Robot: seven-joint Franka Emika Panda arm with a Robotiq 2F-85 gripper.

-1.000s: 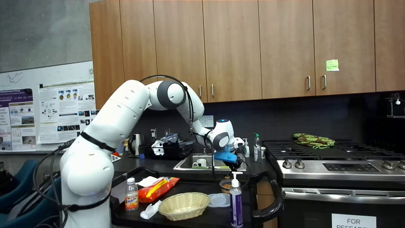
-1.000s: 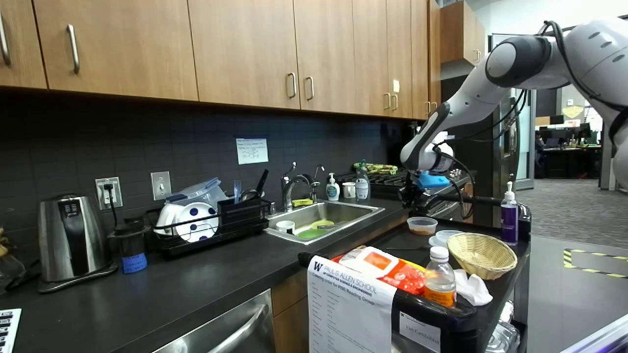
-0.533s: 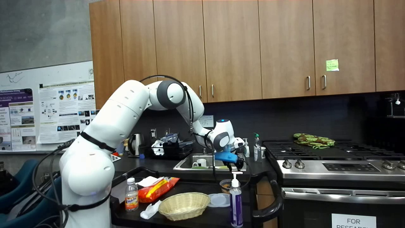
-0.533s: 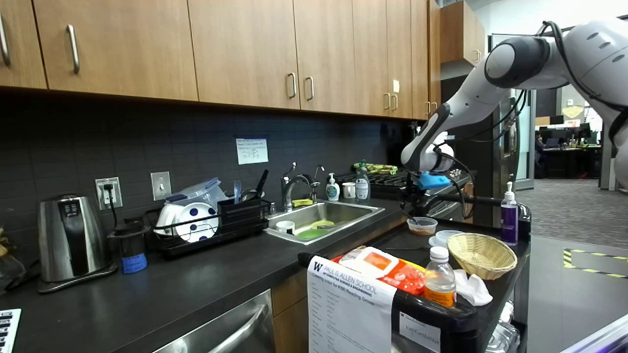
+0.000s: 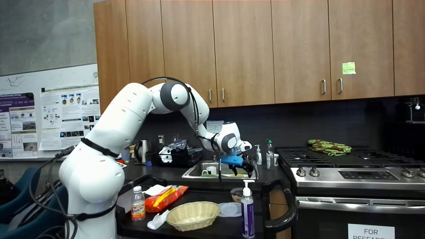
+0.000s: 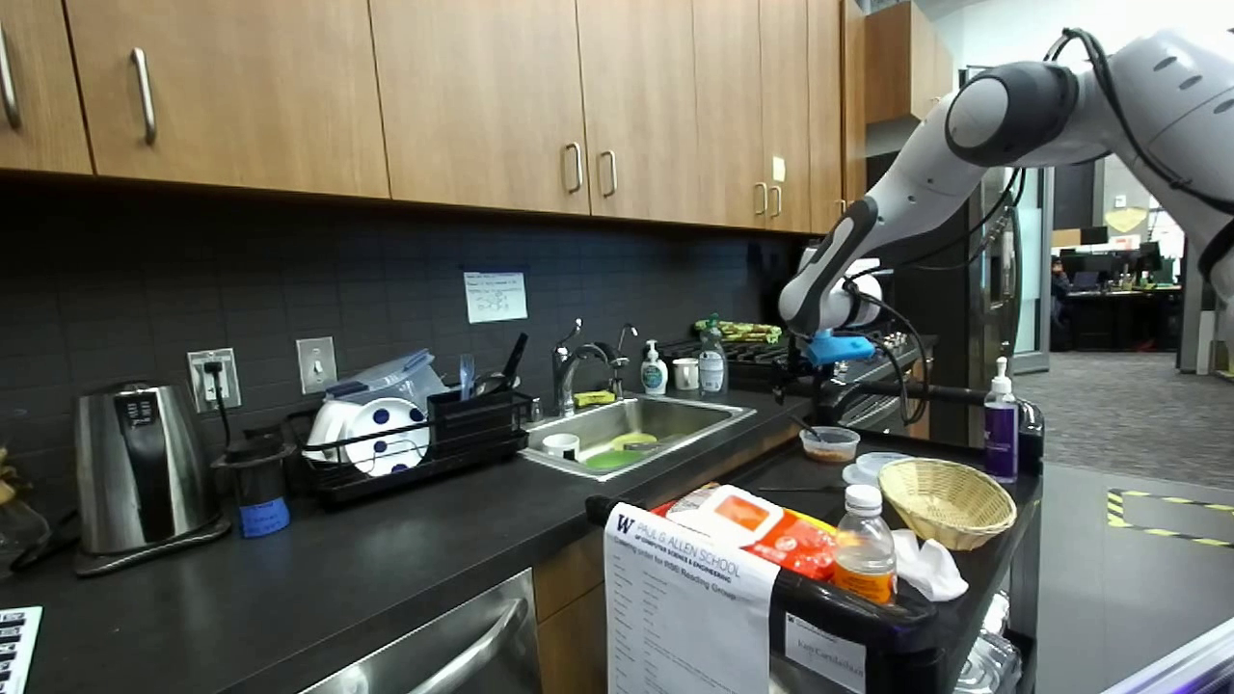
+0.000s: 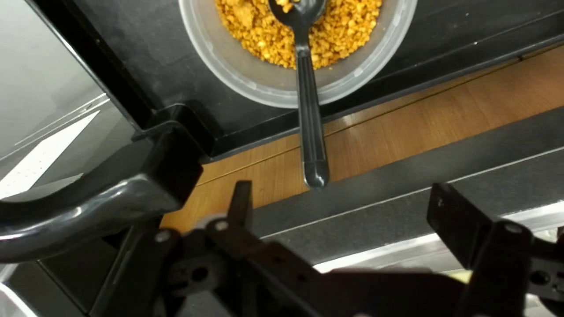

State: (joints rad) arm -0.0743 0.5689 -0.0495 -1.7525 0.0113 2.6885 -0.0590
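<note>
Black spoon (image 7: pixel 309 101), lying in a plastic tub (image 7: pixel 233 66) of orange crumbs (image 7: pixel 260 37), its handle projecting past the rim; from left to right in the wrist view you find a curved black cart handle (image 7: pixel 110 202), the tub with its spoon, and your gripper (image 7: pixel 341 204), jaws spread wide, apart from the spoon; in an exterior view you find a capped bottle (image 5: pixel 138 205), a red bag (image 5: pixel 167 198), a wicker basket (image 5: pixel 191 225) and a pump bottle (image 5: pixel 247 215)

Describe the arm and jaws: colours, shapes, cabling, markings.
White arm with smooth rounded segments and dark grey joint sections. Black cables run along its outside; black straps wrap it. A blue piece sits near the jaws, which are black and angular with small screw heads. Small marks dot the shell; no readable lettering.
</note>
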